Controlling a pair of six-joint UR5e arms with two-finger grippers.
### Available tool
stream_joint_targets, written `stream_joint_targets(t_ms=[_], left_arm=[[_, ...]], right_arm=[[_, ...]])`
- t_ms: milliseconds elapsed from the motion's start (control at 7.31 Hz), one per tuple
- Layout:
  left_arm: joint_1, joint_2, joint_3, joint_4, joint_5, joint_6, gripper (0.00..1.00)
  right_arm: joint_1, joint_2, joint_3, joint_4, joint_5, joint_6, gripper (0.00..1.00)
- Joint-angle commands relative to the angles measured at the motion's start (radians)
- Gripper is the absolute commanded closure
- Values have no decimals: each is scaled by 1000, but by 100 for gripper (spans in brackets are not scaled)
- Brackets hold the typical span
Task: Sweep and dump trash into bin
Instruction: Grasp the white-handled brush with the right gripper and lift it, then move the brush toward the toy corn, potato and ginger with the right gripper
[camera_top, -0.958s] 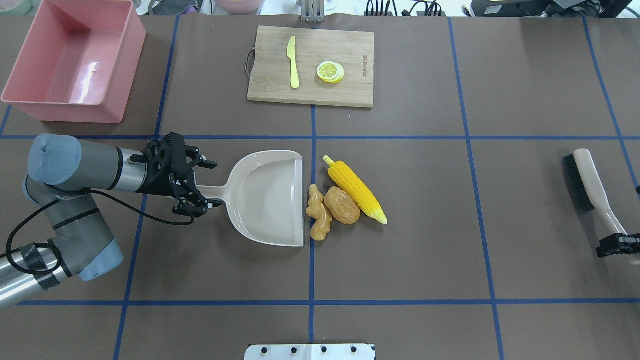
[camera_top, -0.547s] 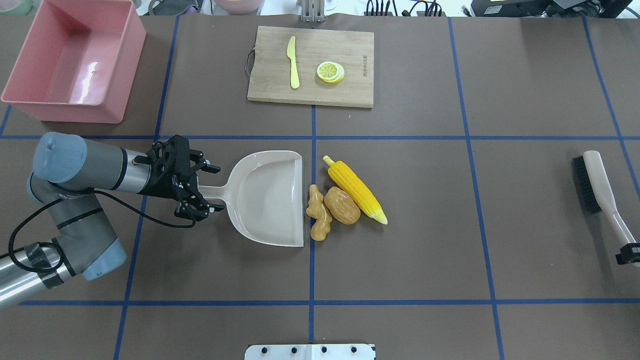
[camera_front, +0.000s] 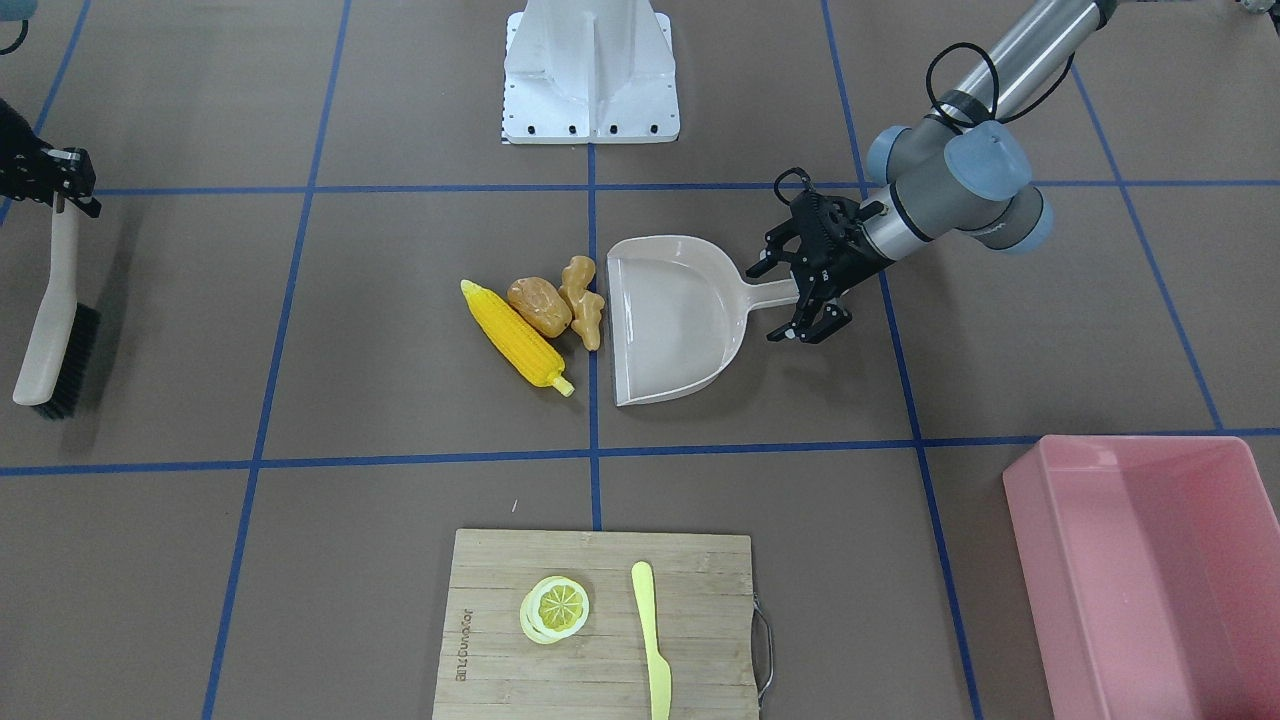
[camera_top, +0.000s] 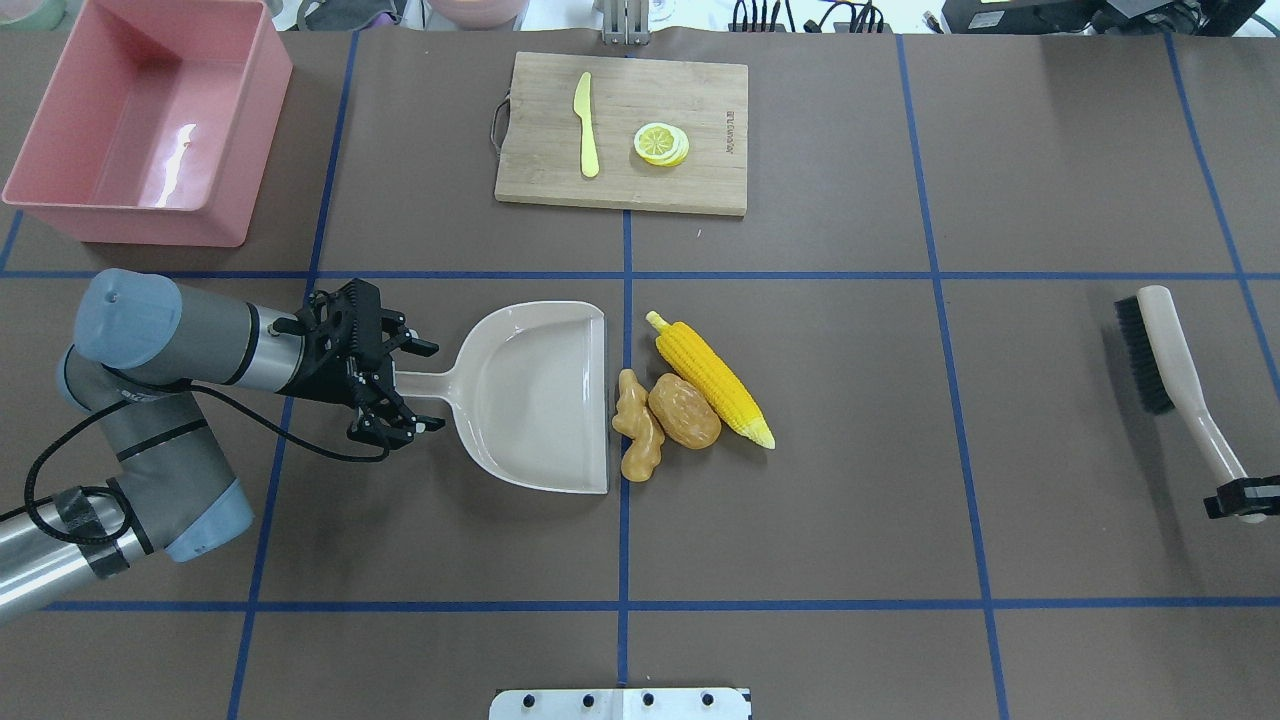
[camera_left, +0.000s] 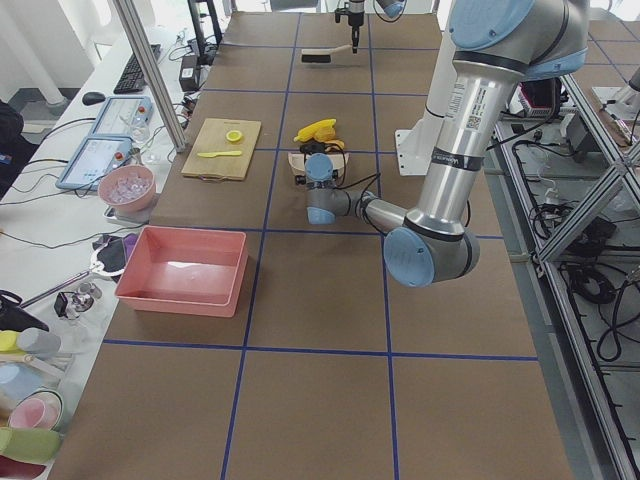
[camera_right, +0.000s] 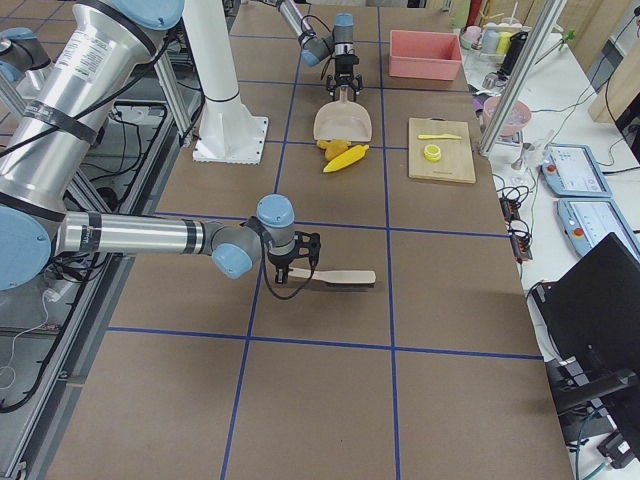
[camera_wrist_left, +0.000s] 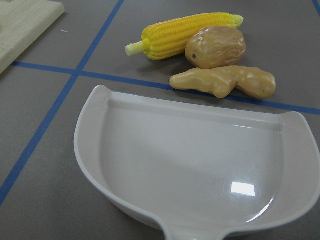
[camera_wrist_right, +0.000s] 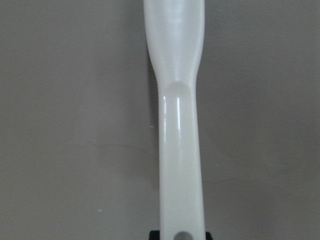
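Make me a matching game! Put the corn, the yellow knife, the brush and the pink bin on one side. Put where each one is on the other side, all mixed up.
Things:
1. corn
2. knife
3. brush
4. bin

Where or how:
A. empty, off to the robot's left
B. lying on the wooden cutting board
C. its handle is in the right gripper
D. right beside the potato

Pairs: 1-D, 2-B, 3-C, 4-A
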Motion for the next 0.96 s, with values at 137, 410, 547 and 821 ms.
stream_joint_targets(t_ms=[137,410,547,821], left_arm=[[5,-13,5,1,0,0,3],[16,-20,2,6,0,0,3],[23,-21,4,5,0,0,3],[25,-21,5,5,0,2,3]], right_arm=[[-158,264,198,-376,-5,196,100],[-242,433,214,-563,-37,216,100],[-305,482,220,-602,-50,224,100],[-460,541,309,-712,-171,346,100]])
